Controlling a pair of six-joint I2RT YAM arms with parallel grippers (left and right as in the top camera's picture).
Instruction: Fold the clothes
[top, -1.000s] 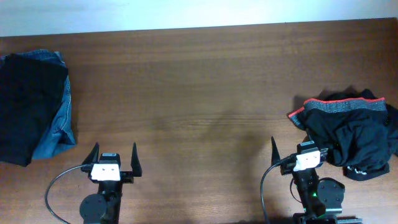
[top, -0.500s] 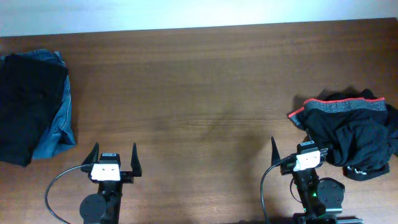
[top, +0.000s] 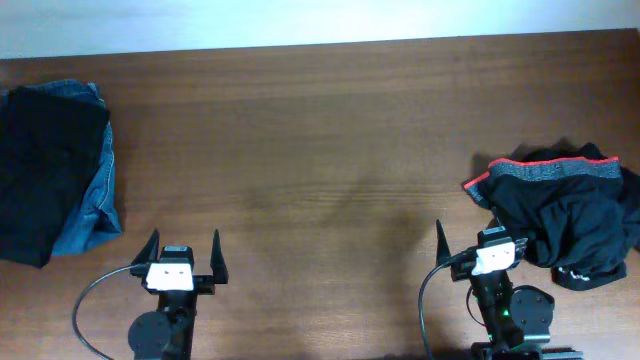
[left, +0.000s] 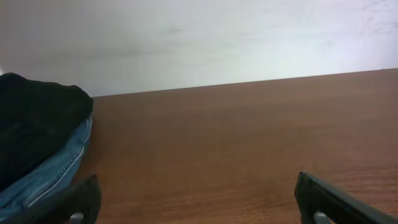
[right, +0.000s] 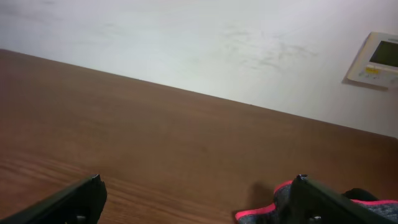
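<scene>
A crumpled heap of black trousers (top: 568, 218) with a grey, red-edged waistband (top: 545, 172) lies at the right of the table; its waistband edge shows in the right wrist view (right: 273, 204). A folded stack of black cloth on blue denim (top: 50, 180) lies at the left edge, also in the left wrist view (left: 37, 134). My left gripper (top: 185, 252) is open and empty near the front edge. My right gripper (top: 468, 240) is open and empty, just left of the trousers heap; its right finger is above the heap.
The brown wooden table (top: 320, 150) stretches between the two piles. A white wall runs behind the far edge, with a small wall panel (right: 376, 59) at the right.
</scene>
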